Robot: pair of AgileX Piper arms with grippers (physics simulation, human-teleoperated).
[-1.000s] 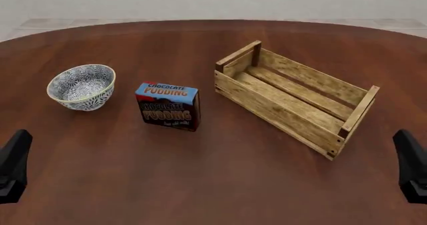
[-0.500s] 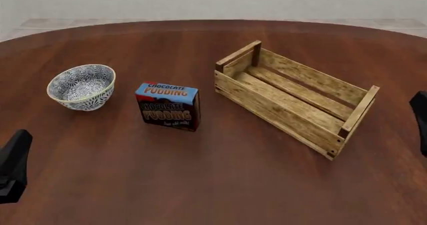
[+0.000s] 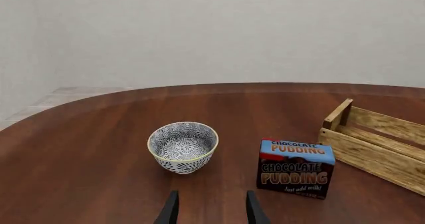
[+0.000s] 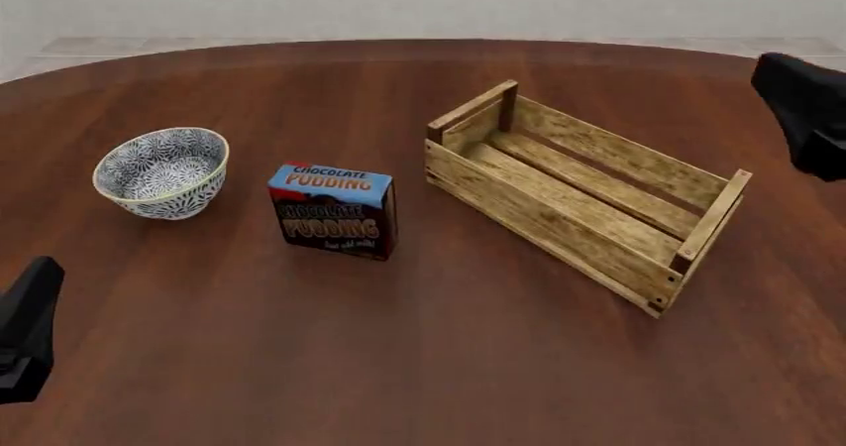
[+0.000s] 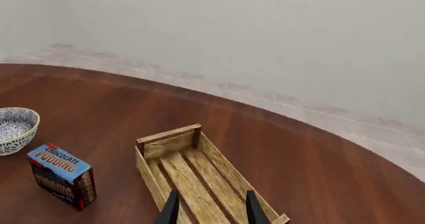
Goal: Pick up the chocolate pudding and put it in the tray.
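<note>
The chocolate pudding (image 4: 333,211) carton stands upright on the table, between the bowl and the tray; it also shows in the left wrist view (image 3: 295,169) and the right wrist view (image 5: 61,176). The tray (image 4: 529,213), a long slatted wooden crate, lies to its right with nothing in it (image 3: 371,152) (image 5: 167,137). My left gripper (image 3: 211,211) is open and low at the near left (image 4: 27,327), well short of the carton. Open too, my right gripper (image 5: 211,209) hovers high at the right (image 4: 803,109), short of the tray's near end, holding nothing.
A blue-white patterned bowl (image 4: 161,171) stands left of the carton, also seen from the left wrist (image 3: 183,147) and the right wrist (image 5: 15,127). The round dark wooden table (image 4: 437,367) curves away at the back, with a pale wall behind.
My right arm has travelled from the near right edge upward, still on the near side of the tray. The left arm, carton, bowl and tray have stayed put.
</note>
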